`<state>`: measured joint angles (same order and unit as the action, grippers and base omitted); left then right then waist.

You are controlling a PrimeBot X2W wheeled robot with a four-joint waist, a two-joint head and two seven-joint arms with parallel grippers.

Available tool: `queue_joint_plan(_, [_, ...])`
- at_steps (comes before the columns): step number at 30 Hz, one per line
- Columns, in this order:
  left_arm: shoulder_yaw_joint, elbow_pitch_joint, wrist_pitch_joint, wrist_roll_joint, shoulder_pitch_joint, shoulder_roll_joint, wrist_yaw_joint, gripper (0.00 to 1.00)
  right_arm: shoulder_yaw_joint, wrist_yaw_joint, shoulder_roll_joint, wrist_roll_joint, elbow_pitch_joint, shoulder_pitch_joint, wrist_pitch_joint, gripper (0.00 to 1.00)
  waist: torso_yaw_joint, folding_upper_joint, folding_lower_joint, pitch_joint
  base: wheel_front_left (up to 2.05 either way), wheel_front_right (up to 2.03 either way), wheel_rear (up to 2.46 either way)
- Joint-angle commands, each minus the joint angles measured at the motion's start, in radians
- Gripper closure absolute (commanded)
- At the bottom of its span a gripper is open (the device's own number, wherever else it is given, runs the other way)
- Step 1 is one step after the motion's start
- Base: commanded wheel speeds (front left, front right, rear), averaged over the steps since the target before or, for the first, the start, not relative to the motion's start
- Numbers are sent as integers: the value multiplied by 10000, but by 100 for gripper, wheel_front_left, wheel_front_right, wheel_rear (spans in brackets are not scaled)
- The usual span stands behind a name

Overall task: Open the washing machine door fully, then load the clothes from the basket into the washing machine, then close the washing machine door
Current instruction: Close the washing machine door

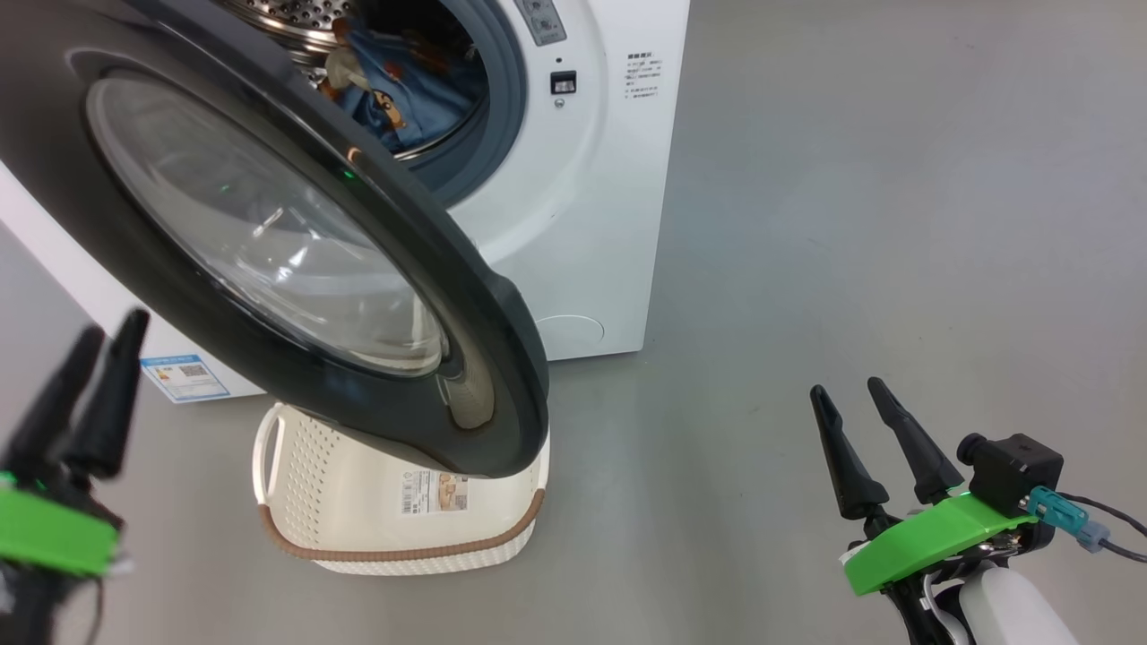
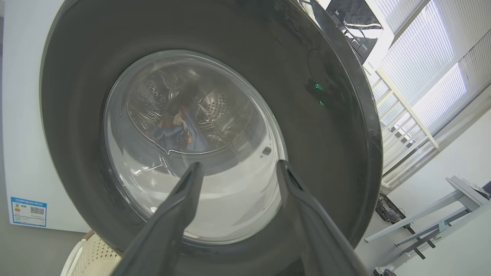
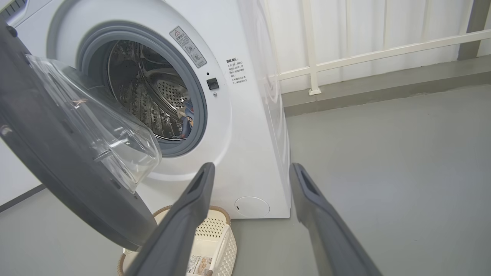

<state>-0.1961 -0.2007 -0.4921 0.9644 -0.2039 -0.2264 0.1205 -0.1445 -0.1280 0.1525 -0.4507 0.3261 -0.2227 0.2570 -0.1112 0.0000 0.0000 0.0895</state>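
You look out over a smooth grey floor (image 1: 896, 224) in soft, even light. At its far edge you see a white railing (image 3: 383, 53) before pale vertical panels. Window blinds (image 2: 422, 69) glow brightly, and a grey-framed table (image 2: 466, 188) stands nearby.

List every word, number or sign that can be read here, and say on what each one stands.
No text is clear enough to quote.
Blue label sticker on the big white washing machine: QR code, print too small.
Black printed lines beside its door opening: too small.
Grey warning sticker on its front: triangle sign, words too small.
White label on the cream perforated plastic basket: barcode, print blurred.
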Motion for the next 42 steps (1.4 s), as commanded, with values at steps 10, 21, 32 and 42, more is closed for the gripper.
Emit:
queue_joint_plan(10, [1260, 588, 4704, -1802, 1692, -856, 100, 0, -212, -27, 154, 65, -378, 85, 48, 0, 99, 0, 0, -194, 0, 0, 0])
queue_joint_plan(21, [2116, 2344, 7313, -3076, 2340, -657, 93, 0, -380, -27, 338, 24, -334, 242, 48, 0, 117, 0, 0, -531, 0, 0, 0])
queue_joint_plan(32, [1311, 2270, 7535, -5771, 2643, 779, -289, 0, -368, -27, 374, 99, -446, 368, 48, 0, 168, 0, 0, -580, 0, 0, 0])
queue_joint_plan(42, [975, 2284, 7538, -6732, 2489, 1360, 0, 0, -237, -27, 293, 276, -585, 376, 48, 0, 277, 0, 0, -403, 0, 0, 0])
